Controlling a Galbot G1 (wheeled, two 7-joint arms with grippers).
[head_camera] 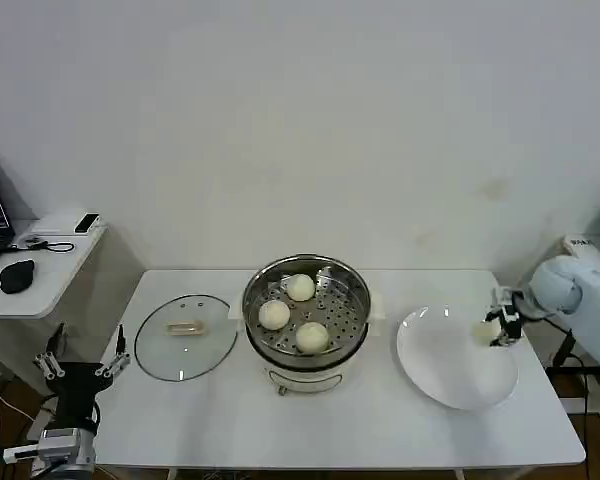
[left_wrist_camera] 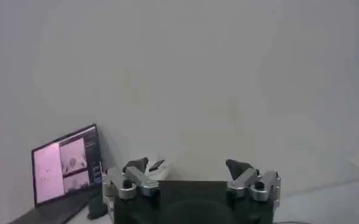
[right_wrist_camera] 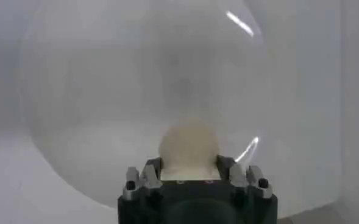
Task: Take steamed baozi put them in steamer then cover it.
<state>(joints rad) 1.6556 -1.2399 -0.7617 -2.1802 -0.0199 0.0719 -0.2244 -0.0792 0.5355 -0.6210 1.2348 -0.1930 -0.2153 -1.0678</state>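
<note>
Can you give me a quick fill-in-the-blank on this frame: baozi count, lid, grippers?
1. The steamer holds ____ baozi on its perforated tray.
2. The right gripper is shut on the last baozi over the white ____.
3. The cover lies flat on the table, on the steamer's ____ side.
4. The left gripper, parked off the table's left edge, has its fingers ____.

Missing words: three; plate; left; open

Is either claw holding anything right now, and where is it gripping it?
The right gripper pinches one steamed baozi by its sides, over the plate. The left gripper holds nothing.
</note>
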